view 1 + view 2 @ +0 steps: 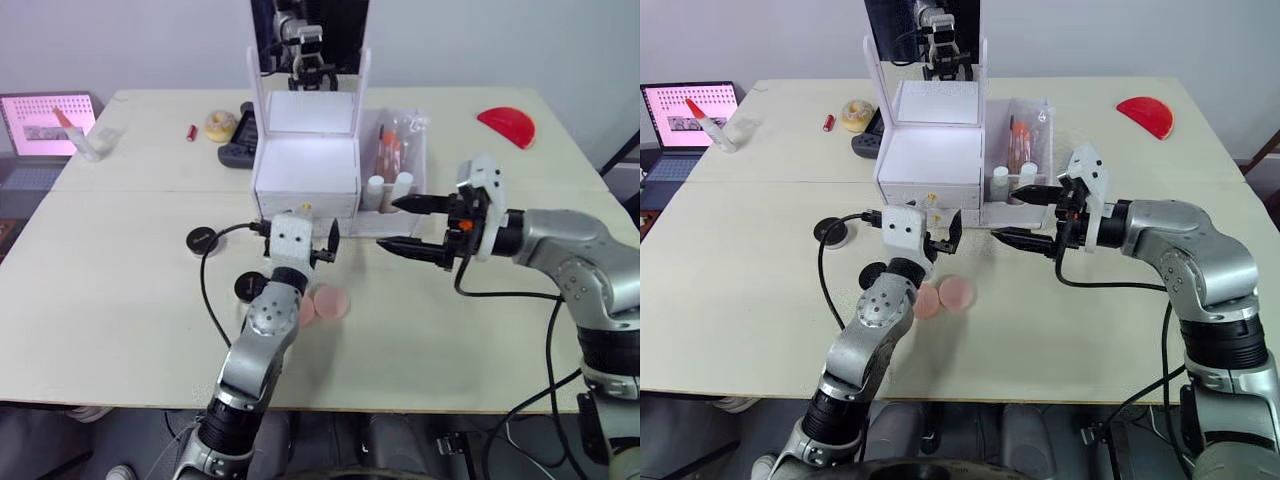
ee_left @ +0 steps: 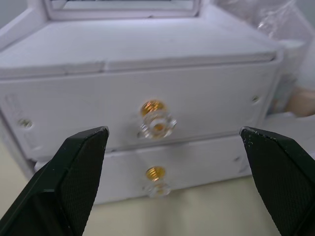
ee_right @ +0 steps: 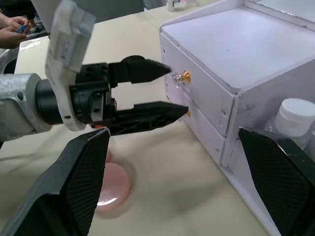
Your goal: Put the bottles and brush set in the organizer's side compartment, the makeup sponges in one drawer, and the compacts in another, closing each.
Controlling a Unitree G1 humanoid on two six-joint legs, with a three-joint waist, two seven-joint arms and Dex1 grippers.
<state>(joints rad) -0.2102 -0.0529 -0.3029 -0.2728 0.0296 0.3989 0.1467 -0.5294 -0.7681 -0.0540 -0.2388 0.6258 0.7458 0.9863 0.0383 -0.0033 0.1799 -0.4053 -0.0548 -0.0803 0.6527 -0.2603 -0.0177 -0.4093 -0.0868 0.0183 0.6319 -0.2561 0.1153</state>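
Organizer point(image 1: 305, 165) on bench, drawers shut; left gripper point(image 3: 170, 91) open at upper knob point(image 2: 156, 123).
Knob small, glassy, likely slippery: pinch squarely. Sponges point(image 1: 325, 302) soft, light, just before organizer, beside compacts point(image 1: 203, 239). Bottles point(image 1: 388, 185) in side compartment. Right gripper point(image 1: 412, 226) open, empty, nearby; bench room ample.

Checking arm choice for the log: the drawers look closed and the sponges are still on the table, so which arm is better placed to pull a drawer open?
Left. The left gripper is open and lined up on the upper drawer knob. The right gripper hangs open, off to the side by the side compartment.
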